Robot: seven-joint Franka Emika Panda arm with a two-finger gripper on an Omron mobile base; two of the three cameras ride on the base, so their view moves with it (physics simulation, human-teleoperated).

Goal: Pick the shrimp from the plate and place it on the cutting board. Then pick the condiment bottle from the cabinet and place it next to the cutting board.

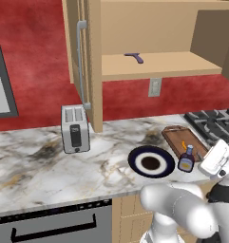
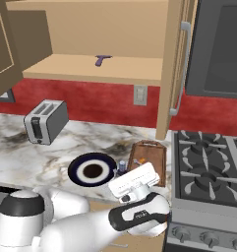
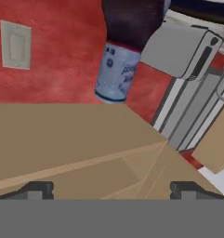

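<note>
Tool [image 3: 111, 188] fingers sit wide apart with nothing between them; condiment bottle [image 1: 186, 160] stands on the desk [image 1: 49, 161] right ahead of it, touching the cutting board [image 1: 182, 141], shrimp [image 1: 183, 144] on that board.

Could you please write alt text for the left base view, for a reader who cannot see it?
A condiment bottle stands on the marble counter between the navy-rimmed plate and the cutting board, where the orange shrimp lies. Above, the open cabinet holds a purple utensil; a toaster stands at left.
</note>
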